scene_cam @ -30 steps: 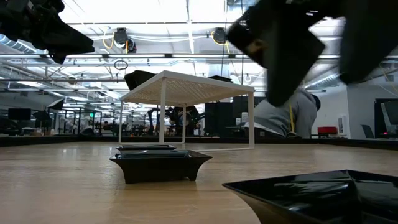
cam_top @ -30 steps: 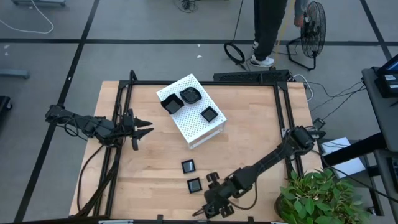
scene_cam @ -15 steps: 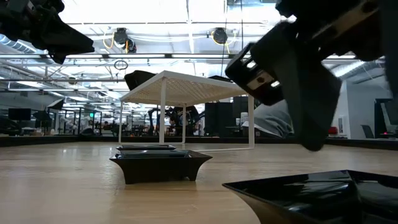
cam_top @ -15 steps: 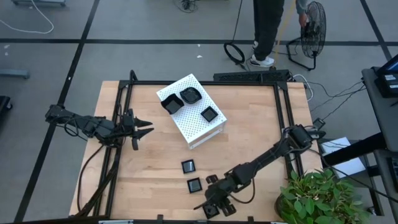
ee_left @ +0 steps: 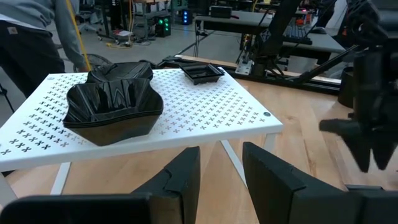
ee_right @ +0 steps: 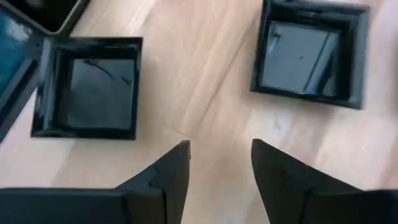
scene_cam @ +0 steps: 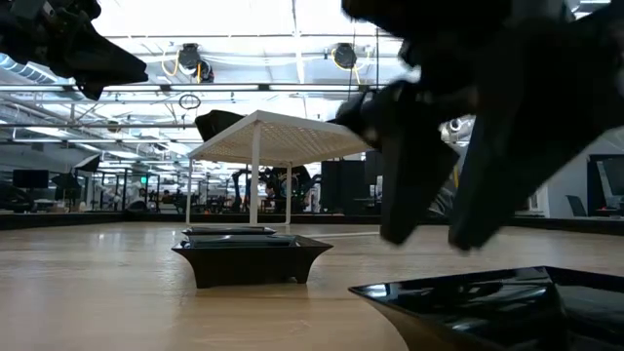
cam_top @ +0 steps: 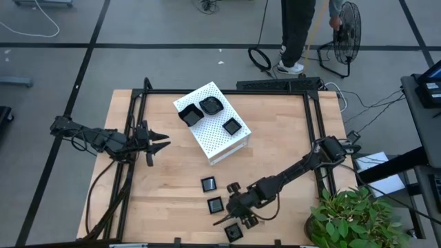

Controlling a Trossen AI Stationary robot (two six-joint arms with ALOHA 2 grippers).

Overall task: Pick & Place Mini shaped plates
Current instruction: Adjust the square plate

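Nearest the front edge of the surface (cam_top: pixel 275 155), well in front of the white box (cam_top: pixel 212 122), one mini plate (cam_top: pixel 234 233) lies alone; just beyond it the right gripper (cam_top: pixel 235 215) hangs with jaws open and empty; two more square plates (cam_top: pixel 215 204) (cam_top: pixel 208 184) lie between it and the box; three plates (cam_top: pixel 232 126) sit on the box's top; left of the box the left gripper (cam_top: pixel 162 143) waits, jaws slightly apart, holding nothing.
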